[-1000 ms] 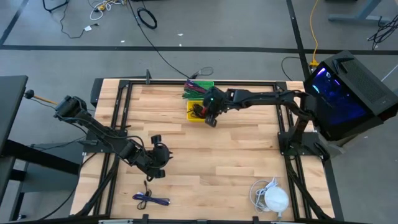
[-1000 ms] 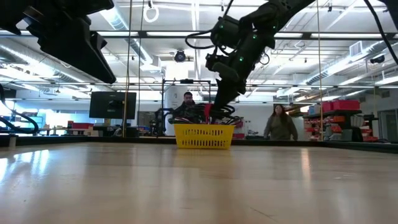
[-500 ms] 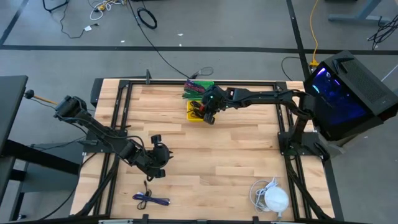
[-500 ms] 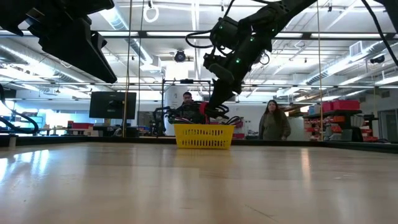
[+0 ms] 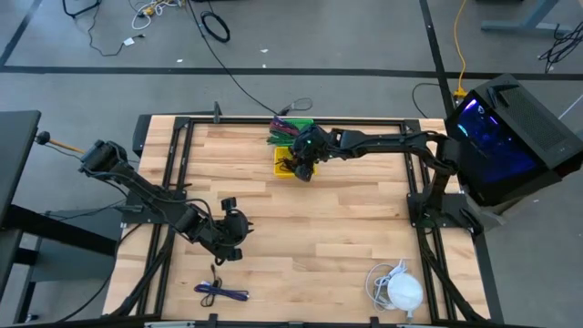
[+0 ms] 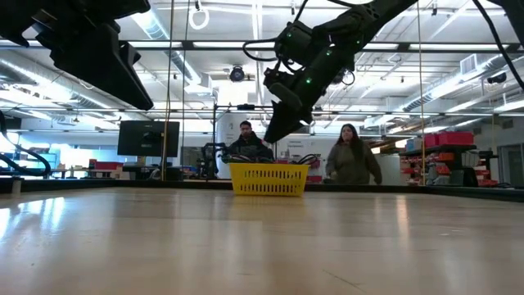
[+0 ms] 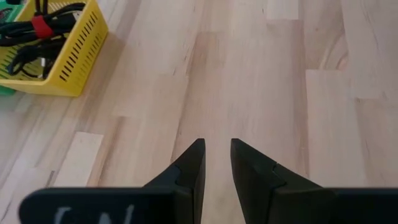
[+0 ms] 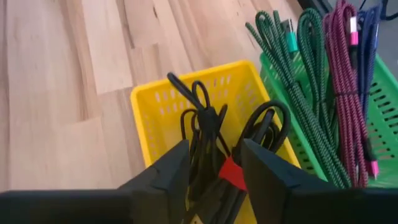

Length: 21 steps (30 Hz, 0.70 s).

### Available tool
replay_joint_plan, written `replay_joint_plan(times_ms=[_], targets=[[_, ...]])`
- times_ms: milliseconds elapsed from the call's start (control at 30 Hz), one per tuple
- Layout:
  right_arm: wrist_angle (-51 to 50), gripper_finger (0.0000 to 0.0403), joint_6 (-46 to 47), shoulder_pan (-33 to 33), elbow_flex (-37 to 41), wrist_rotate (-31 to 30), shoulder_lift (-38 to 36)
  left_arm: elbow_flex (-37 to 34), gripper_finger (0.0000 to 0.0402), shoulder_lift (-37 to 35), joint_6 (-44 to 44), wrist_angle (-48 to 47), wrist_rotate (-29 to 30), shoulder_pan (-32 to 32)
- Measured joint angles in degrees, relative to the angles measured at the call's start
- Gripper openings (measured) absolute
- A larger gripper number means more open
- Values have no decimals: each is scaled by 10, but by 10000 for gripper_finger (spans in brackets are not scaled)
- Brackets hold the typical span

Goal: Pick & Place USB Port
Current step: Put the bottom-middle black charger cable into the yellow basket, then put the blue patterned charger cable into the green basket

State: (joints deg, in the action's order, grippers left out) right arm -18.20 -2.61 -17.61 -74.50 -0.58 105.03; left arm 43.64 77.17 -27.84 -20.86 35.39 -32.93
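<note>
The right arm stretched out across the bench, its right gripper (image 5: 301, 168) hanging above the yellow basket (image 5: 287, 165), fingers parted. Well away from the basket, the left arm waited low, left gripper (image 7: 216, 163) slightly parted and empty.

Grey floor (image 5: 364, 36); ceiling strip lights (image 6: 229, 45); monitor (image 6: 148, 138).

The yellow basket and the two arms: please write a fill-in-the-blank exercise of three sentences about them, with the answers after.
1. The right gripper hangs over the ______ basket, which holds black cables.
2. Beside that basket stands a ______ basket with braided cables.
3. The left gripper points at bare ______ boards of the table, its fingers holding nothing.

Missing words: yellow; green; wooden
</note>
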Motion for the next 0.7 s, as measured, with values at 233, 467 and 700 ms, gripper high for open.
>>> replay_joint_plan(times_ms=[233, 467, 700], targets=[[30, 157, 24, 11, 0, 47, -8, 0, 80, 0, 27, 0, -64, 0], [33, 148, 27, 67, 0, 86, -11, 0, 80, 4, -41, 2, -360, -18], [33, 139, 37, 115, 0, 56, -11, 0, 80, 5, -217, 4, -407, -75]])
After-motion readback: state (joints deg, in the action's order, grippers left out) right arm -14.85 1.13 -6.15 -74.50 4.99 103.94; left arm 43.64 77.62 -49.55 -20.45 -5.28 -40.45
